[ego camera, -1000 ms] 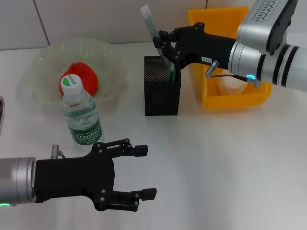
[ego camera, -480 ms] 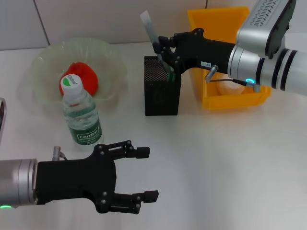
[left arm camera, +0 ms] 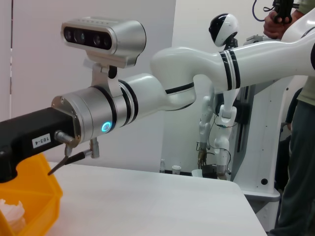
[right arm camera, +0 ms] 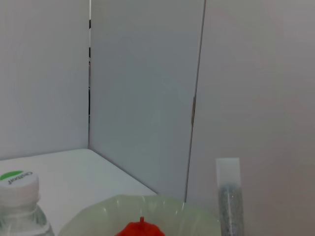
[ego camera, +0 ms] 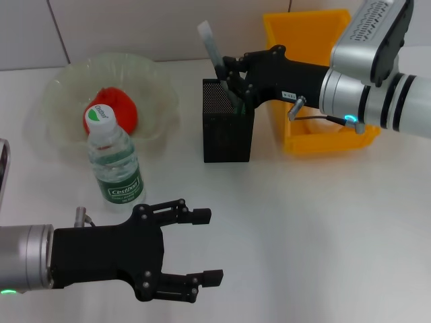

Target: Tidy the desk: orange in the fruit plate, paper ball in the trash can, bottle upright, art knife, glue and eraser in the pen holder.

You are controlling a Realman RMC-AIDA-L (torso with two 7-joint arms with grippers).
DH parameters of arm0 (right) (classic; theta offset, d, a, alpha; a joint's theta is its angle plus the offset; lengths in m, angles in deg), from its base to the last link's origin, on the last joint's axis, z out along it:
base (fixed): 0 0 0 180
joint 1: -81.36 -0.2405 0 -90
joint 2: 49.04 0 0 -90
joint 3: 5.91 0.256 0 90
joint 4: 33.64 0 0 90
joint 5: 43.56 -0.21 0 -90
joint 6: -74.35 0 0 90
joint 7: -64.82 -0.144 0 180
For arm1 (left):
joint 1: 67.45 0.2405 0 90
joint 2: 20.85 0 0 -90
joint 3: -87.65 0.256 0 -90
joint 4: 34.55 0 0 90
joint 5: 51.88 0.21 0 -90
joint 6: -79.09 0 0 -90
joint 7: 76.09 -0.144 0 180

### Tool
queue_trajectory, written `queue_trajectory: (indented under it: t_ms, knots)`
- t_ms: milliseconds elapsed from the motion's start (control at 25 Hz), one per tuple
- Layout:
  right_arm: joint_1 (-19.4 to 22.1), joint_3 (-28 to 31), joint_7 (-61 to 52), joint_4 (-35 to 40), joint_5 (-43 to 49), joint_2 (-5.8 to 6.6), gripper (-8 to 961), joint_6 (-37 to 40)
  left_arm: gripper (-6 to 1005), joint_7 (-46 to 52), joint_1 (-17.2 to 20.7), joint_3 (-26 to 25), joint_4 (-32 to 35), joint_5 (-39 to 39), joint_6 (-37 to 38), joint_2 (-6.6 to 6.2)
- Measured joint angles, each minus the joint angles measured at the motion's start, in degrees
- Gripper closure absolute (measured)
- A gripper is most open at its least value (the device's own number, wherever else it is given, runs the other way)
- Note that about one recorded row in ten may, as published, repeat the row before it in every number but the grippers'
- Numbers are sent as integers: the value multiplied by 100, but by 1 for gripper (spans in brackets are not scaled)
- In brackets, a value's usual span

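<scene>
The orange [ego camera: 118,106] lies in the translucent fruit plate [ego camera: 60,87] at the back left. In front of the plate the bottle [ego camera: 114,161] stands upright. A slim grey-green art knife [ego camera: 214,50] leans out of the black mesh pen holder [ego camera: 227,131]; the right wrist view shows it too, art knife [right arm camera: 228,196]. My right gripper [ego camera: 237,75] hovers at the holder's top, nearly closed, with its fingers around the knife. The paper ball [left arm camera: 11,214] lies in the yellow trash can [ego camera: 303,23]. My left gripper [ego camera: 207,246] is open, above the table at the front left. The glue and eraser are out of view.
The trash can stands just right of the pen holder, under my right forearm. The bottle is close behind my left hand. Bare white table spreads across the front and the right. Another robot and a person stand beyond the table in the left wrist view.
My right gripper has shifted a little down at the holder's top, and the art knife sits lower in the holder. My left gripper has barely moved.
</scene>
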Motion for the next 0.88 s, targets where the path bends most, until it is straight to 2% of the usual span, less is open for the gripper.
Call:
queue_trajectory:
  t_ms: [720,880]
  knots:
    - [-107,-142,0,-102,1,7,785,-4,137,0,-6,8,0,2,0,-8]
    - [-126,-128,0,-110,1,9,732,-34,137,0,-9,8,0,2,0,-9]
